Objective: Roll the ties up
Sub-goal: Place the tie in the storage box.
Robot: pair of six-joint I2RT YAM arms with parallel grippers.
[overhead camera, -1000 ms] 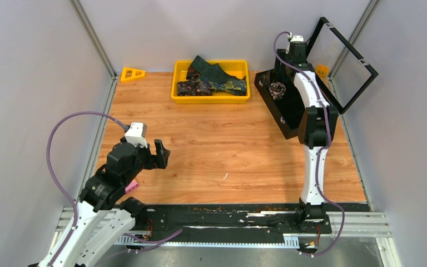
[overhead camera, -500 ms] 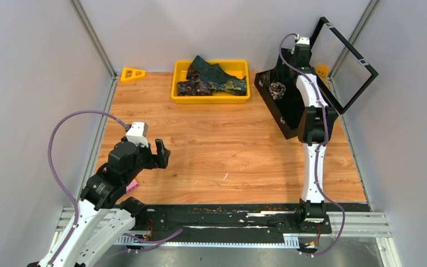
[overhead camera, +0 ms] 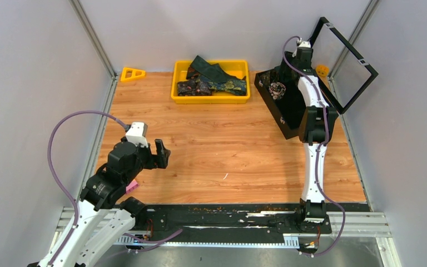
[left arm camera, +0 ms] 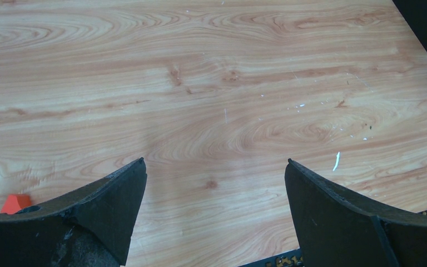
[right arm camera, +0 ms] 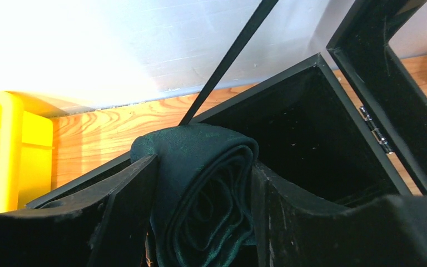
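Right gripper (right arm camera: 204, 162): fingers closed on a rolled tie (right arm camera: 205, 189), one finger pressing each side of the roll. It is plain dark teal-green with a slight sheen and a faint woven pattern. It is wound into a thick, loose coil, the layers visible end-on and the outer wrap smooth over the top. The roll sits at the black case (right arm camera: 311, 128), by its far wall. Can't tell if it rests on the case floor or hangs in the grip.

The case is at the far right of the table (overhead camera: 211, 144), tilted, with its clear lid (overhead camera: 351, 47) swung open towards the right wall. The top view shows a second roll (overhead camera: 278, 88) already inside the case, near its far-left end. It is dark with a light floral pattern, small and tight.

Unrolled ties (overhead camera: 211, 80) are heaped in the yellow tray (overhead camera: 211, 99) at the far middle of the table. A plain dark green one is draped on top towards the back. Dark ones with gold and floral print lie under it across the front. They are crumpled and overlapping, so I can't count them.

Left gripper (left arm camera: 216, 162): fingers spread wide with nothing between them, only bare wood below. It is over the near-left part of the table, well apart from the tray and the case.
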